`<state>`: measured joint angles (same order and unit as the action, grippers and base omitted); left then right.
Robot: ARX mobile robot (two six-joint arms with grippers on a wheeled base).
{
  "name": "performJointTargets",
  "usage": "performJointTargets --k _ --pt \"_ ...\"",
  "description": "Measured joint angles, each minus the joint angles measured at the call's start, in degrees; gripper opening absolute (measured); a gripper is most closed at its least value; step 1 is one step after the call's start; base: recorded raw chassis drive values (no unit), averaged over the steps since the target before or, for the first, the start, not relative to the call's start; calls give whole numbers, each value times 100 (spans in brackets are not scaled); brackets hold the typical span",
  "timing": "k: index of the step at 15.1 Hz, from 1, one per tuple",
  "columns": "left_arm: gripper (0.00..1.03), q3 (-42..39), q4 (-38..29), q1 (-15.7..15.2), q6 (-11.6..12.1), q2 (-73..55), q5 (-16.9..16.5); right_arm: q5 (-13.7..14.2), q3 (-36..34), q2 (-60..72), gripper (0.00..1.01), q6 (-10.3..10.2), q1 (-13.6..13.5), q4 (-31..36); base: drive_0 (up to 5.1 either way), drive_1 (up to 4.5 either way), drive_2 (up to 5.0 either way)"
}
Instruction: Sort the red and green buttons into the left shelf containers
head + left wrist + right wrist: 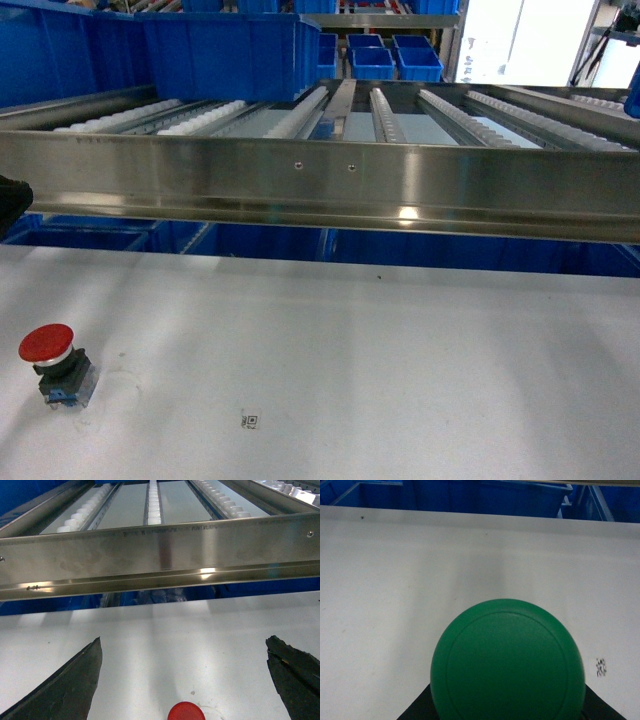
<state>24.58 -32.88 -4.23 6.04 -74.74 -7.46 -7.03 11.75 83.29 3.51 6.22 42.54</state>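
The green button [507, 660] hides the right fingers; the red button [185, 711] is cut off below.

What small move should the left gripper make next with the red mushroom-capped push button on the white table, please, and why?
Probably lower the left gripper straight down around the red mushroom-capped push button. Its jaws stand wide open, the red cap shows centred between the dark fingers at the wrist view's bottom edge, and the button stands upright and untouched on the white table.
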Motion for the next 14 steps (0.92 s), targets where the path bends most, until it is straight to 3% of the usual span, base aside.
performJointTargets --k 3,4,6,7,8,12,14 --pt "98 0 0 0 0 0 0 -238 -468 -2441 34 -7 247 -1593 0 0 0" --pt "98 0 0 0 0 0 0 -243 -479 -3303 34 9 208 -2173 0 0 0" --pt "98 0 0 0 0 0 0 -179 -584 -4857 34 116 -273 -3303 0 0 0" --pt "98 0 0 0 0 0 0 289 -879 -6214 34 245 -1003 -4422 0 0 0" --pt "98 0 -13 28 0 -4 22 424 -984 -6465 34 321 -1174 -4520 0 0 0" --pt "98 0 -514 579 11 -717 831 422 -984 -6465 34 348 -1178 -4520 0 0 0" --pt "98 42 -568 584 -20 -1154 1067 424 -984 -6465 34 350 -1178 -4522 0 0 0"
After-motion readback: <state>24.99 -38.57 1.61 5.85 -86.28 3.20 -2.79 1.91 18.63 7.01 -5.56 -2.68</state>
